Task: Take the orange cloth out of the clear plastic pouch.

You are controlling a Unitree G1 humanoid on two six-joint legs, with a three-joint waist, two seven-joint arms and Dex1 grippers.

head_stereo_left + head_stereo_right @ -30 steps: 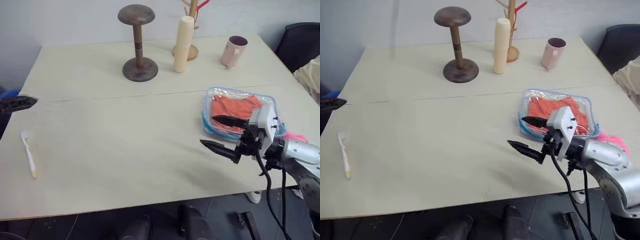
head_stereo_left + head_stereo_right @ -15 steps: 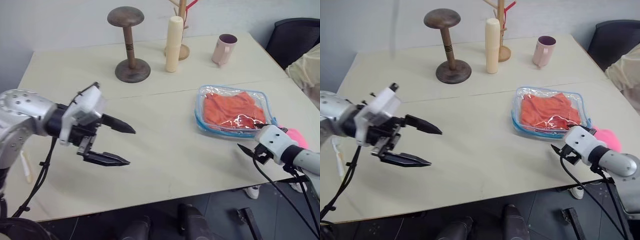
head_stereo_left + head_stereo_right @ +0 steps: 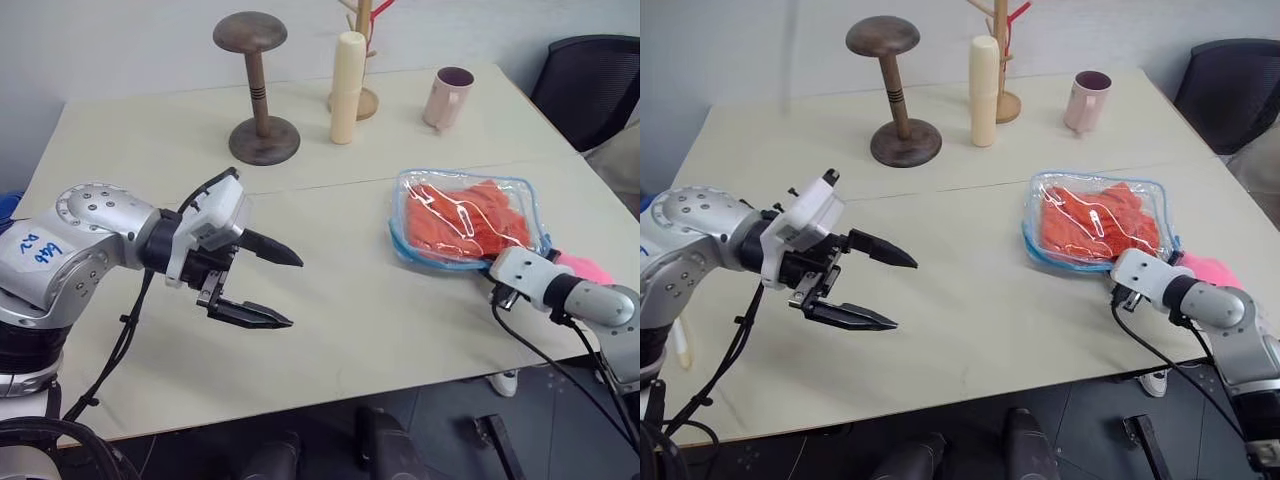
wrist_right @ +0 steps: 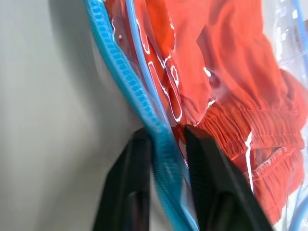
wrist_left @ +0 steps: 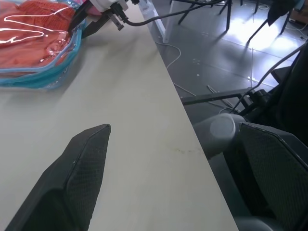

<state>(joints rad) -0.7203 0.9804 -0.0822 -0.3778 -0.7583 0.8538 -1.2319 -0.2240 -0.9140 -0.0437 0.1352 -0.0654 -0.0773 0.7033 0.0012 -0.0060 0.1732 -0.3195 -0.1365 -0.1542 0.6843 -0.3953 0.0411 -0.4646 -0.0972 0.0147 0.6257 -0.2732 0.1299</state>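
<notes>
Now, R gripper (image 4: pixel 166 192) is pinched on the blue near edge of the pouch (image 3: pixel 1040 225): in the R wrist view one black finger (image 4: pixel 126 192) sits on the outside of the trim, the other (image 4: pixel 211 192) on the cloth side, the blue rim squeezed between them. From the head cam it sits at the pouch's near right corner, arm running off toward the table's right edge.

L gripper (image 3: pixel 272 288) is wide open, gripping nothing, hovering over bare table (image 3: pixel 350 330) mid-left, tips pointing right toward the pouch but well apart from it.

Pouch lies flat on the right part of the table, about midway between the front and back edges. Long axis runs roughly left-right across the table, slightly skewed. Cloth (image 3: pixel 465 220) is inside it, bunched, filling most of the pouch, w/ a gathered seam showing close to the gripped edge in the R wrist view. Glare on the plastic; can't tell if the zipper is open.

Pink pom-pom (image 3: pixel 1202 270) rests just right of the R gripper, by the table edge.

Further back: wooden stand (image 3: pixel 256 90), cream cylinder (image 3: pixel 345 88), pink mug (image 3: pixel 446 98), all well apart from the pouch. Black chair (image 3: pixel 590 85) beyond the far right corner.
</notes>
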